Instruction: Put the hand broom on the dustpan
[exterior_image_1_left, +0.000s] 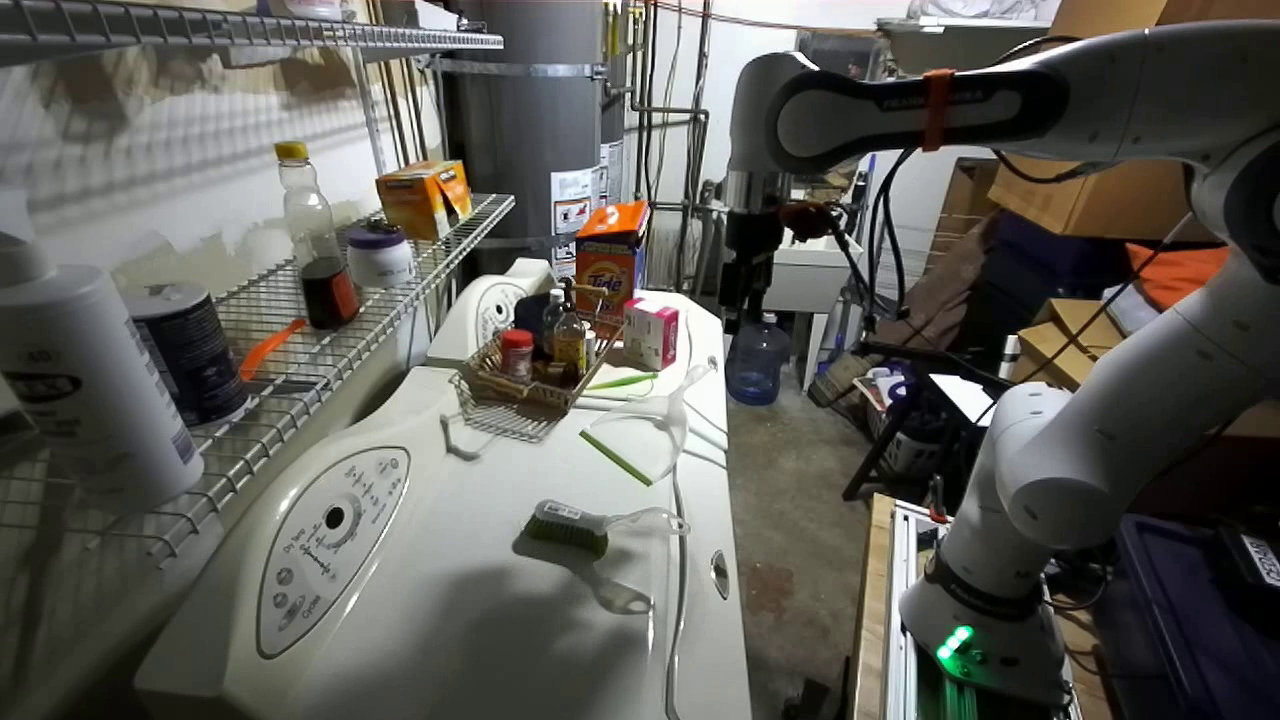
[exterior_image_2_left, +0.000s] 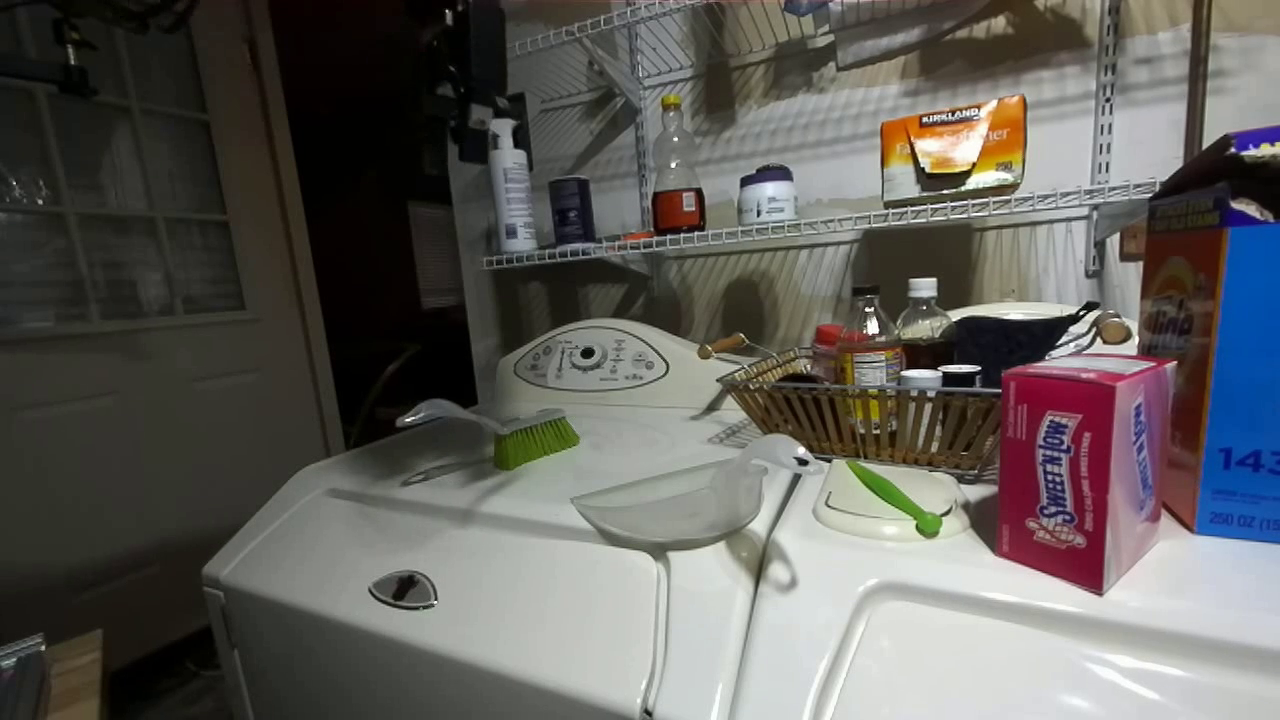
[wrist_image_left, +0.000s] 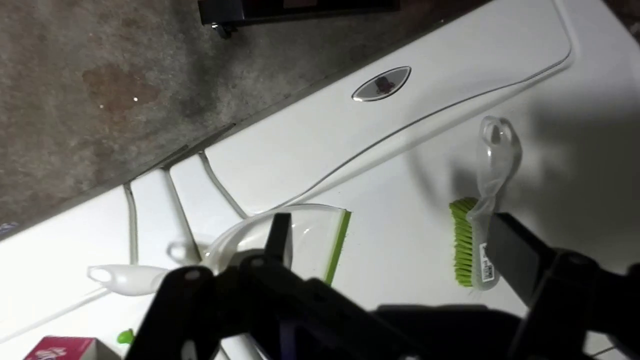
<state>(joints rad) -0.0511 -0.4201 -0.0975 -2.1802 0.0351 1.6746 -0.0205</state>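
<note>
White appliances (exterior_image_1_left: 450, 530), broom (exterior_image_2_left: 537, 440) and dustpan (exterior_image_2_left: 680, 505) atop, concrete floor (exterior_image_1_left: 790, 480)

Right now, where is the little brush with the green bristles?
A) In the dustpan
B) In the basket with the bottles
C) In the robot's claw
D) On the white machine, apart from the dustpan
D: in the wrist view the hand broom rests on the white machine, whose surface shows between it and the dustpan.

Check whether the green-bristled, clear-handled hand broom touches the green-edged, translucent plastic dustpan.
Apart. The wrist view shows a wide strip of white appliance top between the hand broom and the dustpan.
</note>
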